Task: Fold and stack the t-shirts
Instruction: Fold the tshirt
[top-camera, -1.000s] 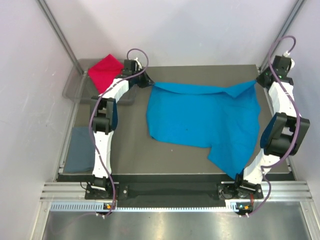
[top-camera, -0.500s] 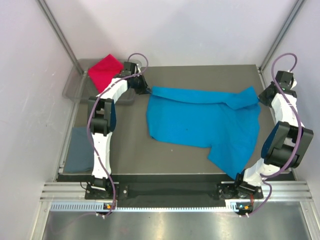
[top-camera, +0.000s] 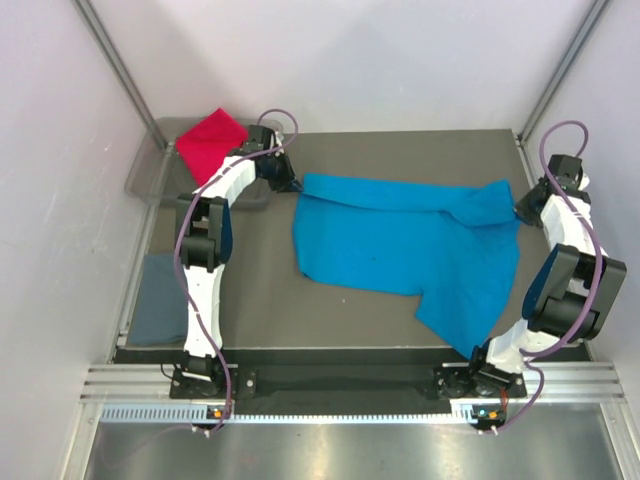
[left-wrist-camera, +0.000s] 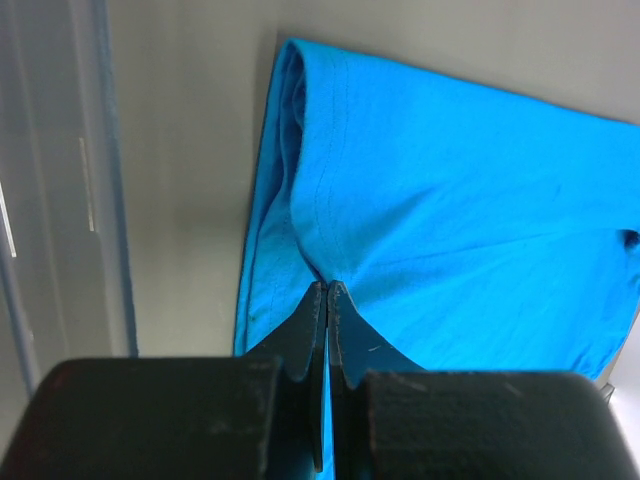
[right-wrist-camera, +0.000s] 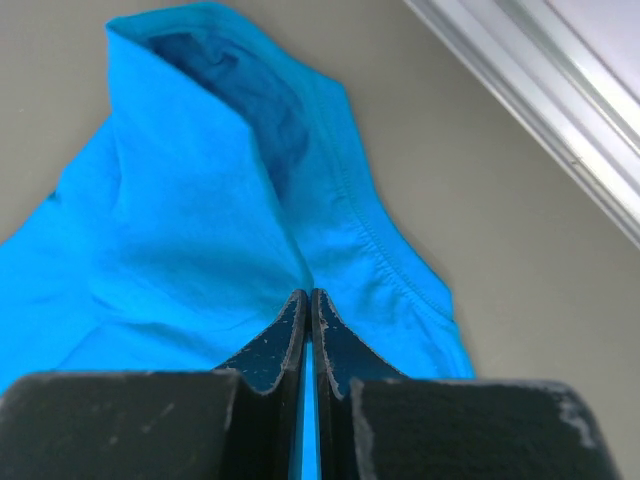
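A turquoise-blue t-shirt (top-camera: 400, 245) lies spread over the middle and right of the dark table, its far edge folded toward the front. My left gripper (top-camera: 296, 185) is shut on the shirt's far left corner (left-wrist-camera: 300, 200). My right gripper (top-camera: 519, 208) is shut on its far right corner (right-wrist-camera: 230, 190). In both wrist views the blue cloth is pinched between closed jaws. A crimson red t-shirt (top-camera: 210, 143) sits folded in the tray at the far left. A slate grey-blue t-shirt (top-camera: 160, 298) lies at the table's left edge.
A clear grey plastic tray (top-camera: 148, 172) stands at the far left corner, its wall (left-wrist-camera: 60, 180) beside the left gripper. White walls close in both sides. A metal rail (right-wrist-camera: 540, 90) runs along the table's right edge near the right gripper.
Both grippers have drawn the shirt's far edge toward the front. The right gripper moved down along the right side; the left shifted slightly forward.
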